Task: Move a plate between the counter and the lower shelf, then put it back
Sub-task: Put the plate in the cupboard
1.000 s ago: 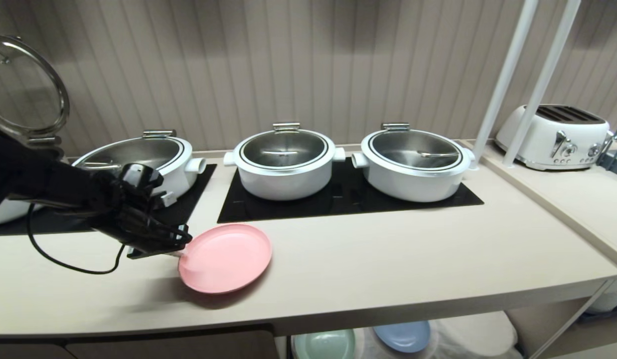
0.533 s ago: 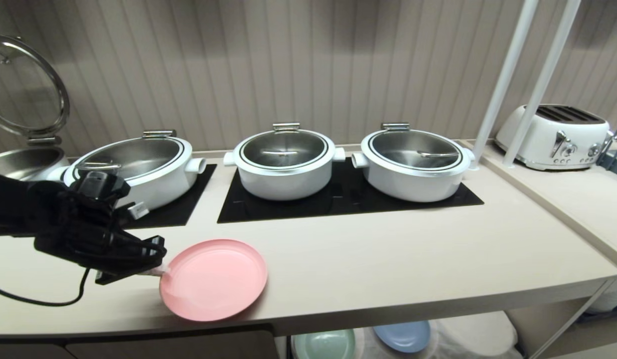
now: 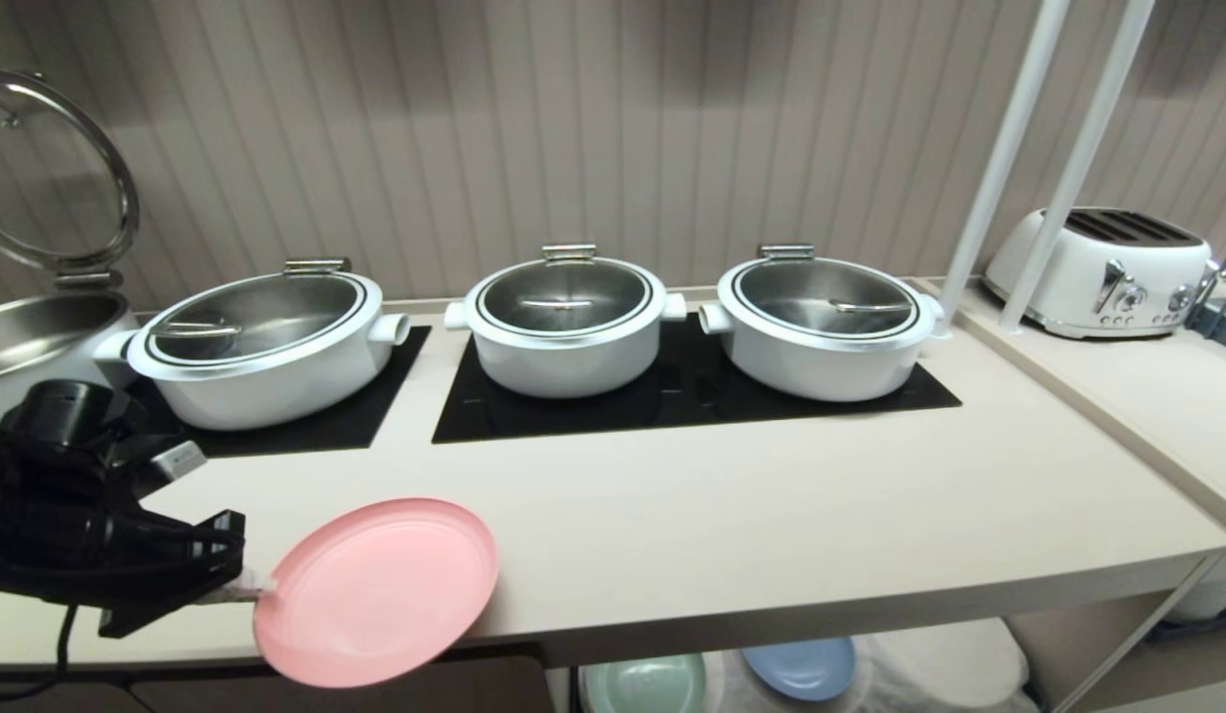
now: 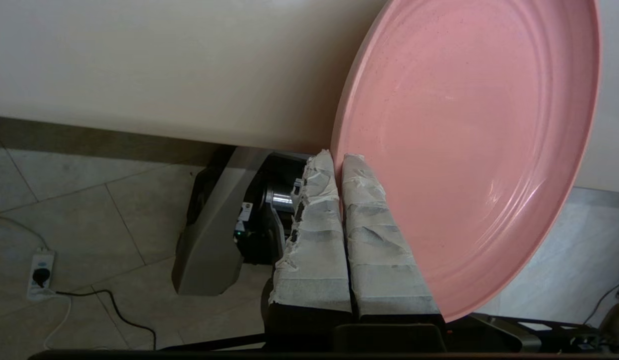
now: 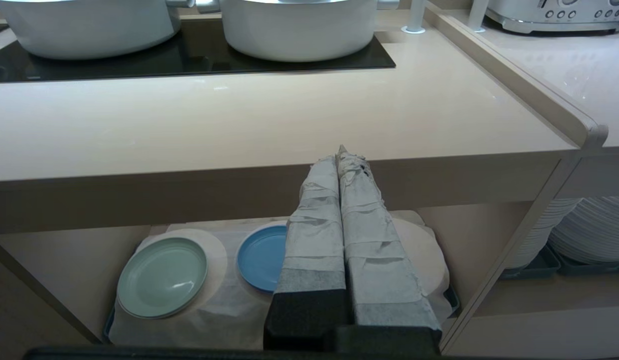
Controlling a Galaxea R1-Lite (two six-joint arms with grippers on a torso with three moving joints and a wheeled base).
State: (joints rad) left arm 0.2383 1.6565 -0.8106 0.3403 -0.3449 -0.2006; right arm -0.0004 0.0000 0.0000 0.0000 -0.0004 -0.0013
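Black and cabled, the left gripper (image 3: 239,591) is sitting at the lower left of the head view, its taped fingers (image 4: 369,235) pinched together on the rim of the plate (image 3: 375,591). Over the past second it has been dragging that pink plate from the middle of the counter (image 3: 771,525) down and leftward, so that the plate is now overhanging the front edge, tilted, with part of it past the worktop. That suggests the carry toward the lower shelf (image 5: 209,310) is under way, not finished. Further right and lower in the frame, the mint-green plate (image 3: 645,685) and the blue plate (image 3: 801,665) are lying on the white cloth of the shelf. In its own wrist view the right gripper (image 5: 339,150) is hanging in front of the counter edge, jaws closed on nothing, parked.
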